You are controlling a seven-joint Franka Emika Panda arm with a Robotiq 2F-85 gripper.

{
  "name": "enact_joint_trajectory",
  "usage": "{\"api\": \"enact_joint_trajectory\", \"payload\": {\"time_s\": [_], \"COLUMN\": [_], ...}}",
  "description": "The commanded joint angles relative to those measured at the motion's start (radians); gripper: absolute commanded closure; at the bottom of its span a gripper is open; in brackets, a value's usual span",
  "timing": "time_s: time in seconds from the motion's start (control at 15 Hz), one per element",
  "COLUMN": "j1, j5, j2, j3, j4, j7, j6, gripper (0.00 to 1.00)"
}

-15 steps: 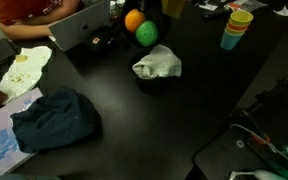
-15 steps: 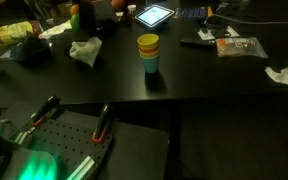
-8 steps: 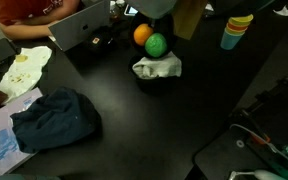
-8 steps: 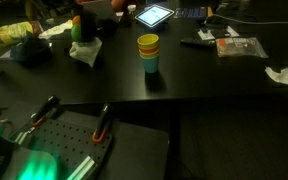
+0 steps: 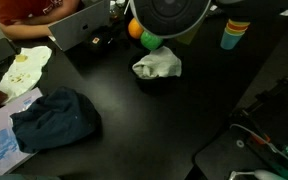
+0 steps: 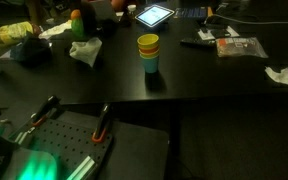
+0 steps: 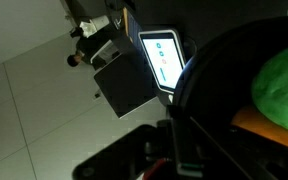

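The gripper (image 7: 189, 140) is closed tight and dark in the wrist view; a green ball (image 5: 150, 41) and an orange ball (image 5: 134, 28) sit right against it, just above the crumpled white cloth (image 5: 157, 66), with the grip itself hidden

A laptop (image 5: 82, 24), a tablet (image 6: 154, 15) and black worktables (image 6: 214, 80) suggest an office or lab

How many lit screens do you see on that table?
1: the tablet, near the far edge of the table behind the stacked cups. The laptop faces away, so its screen is hidden.
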State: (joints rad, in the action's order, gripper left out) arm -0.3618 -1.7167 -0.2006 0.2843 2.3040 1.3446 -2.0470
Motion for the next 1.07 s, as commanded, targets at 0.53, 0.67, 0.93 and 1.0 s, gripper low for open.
{"api": "enact_joint_trajectory", "payload": {"time_s": [0.53, 0.67, 0.93, 1.0], "j1": [0.001, 0.003, 0.007, 0.009], "j5": [-0.202, -0.233, -0.307, -0.325], "j2": [-0.004, -0.014, -0.025, -0.025], "j3": [0.053, 0.056, 0.055, 0.053], "j4": [0.113, 0.121, 0.112, 0.108], "j7": [0.243, 0.244, 0.237, 0.234], "j6": [0.124, 0.141, 0.187, 0.200], "gripper": [0.98, 0.98, 0.98, 0.98]}}
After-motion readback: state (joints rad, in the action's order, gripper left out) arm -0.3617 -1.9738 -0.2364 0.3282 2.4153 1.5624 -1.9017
